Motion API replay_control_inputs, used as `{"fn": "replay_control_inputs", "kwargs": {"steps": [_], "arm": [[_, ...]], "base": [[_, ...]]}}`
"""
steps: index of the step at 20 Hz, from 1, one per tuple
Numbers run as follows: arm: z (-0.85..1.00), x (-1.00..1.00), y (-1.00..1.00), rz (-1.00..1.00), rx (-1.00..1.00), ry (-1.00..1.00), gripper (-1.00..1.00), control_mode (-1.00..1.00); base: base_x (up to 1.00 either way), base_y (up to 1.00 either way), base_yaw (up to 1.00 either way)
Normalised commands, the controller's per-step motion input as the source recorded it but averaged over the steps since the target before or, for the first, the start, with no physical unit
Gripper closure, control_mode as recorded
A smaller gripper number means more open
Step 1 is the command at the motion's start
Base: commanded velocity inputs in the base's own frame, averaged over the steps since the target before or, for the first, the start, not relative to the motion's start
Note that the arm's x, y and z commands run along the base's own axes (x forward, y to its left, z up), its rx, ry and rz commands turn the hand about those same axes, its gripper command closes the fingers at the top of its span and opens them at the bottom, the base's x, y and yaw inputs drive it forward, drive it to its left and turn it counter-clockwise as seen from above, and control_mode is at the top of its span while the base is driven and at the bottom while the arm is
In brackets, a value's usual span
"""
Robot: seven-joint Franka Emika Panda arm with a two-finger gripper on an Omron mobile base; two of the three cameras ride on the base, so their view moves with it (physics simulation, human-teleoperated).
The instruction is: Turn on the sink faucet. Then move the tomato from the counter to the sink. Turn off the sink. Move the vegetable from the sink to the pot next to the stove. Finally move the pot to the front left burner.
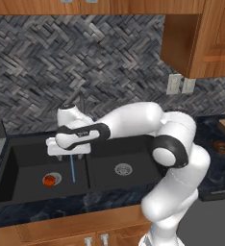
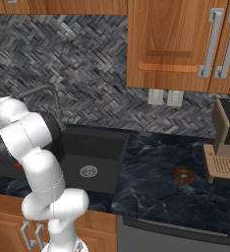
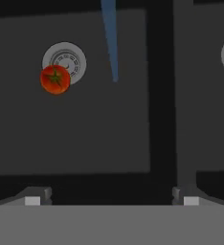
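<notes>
Double black sink [image 1: 18,190] sits in dark marble counter [image 2: 161,187]. Gripper [image 1: 66,154] hangs above left basin, jaws spread wide, holding nothing. Thin blue water stream [image 1: 73,168] falls into left basin. Tomato [image 3: 55,79] lies on basin floor, overlapping drain [image 3: 66,60] edge

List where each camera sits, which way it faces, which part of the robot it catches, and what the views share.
Left base view: behind the arm's left, looking forward and down at the sink; the arm crosses it.
Right base view: behind the arm's right, facing the counter; the arm stands at left.
Hand view: on the hand, looking down into the basin; the open end effector has its tips at the bottom.
Shared: the tomato beside the drain.
</notes>
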Motion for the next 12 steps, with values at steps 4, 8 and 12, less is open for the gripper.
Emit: {"fn": "replay_control_inputs", "kwargs": {"steps": [4,8,12], "arm": [[0.27,-0.03,-0.94,-0.04,0.08,-0.02,-1.0,-1.0],[0.25,0.0,-0.9,-0.01,0.08,-0.05,-1.0,-1.0],[0.23,0.01,-0.84,0.0,0.08,-0.04,-1.0,-1.0]], "base": [[0.0,0.0,0.0],[0.0,0.0,0.0],[0.0,0.0,0.0]]}}
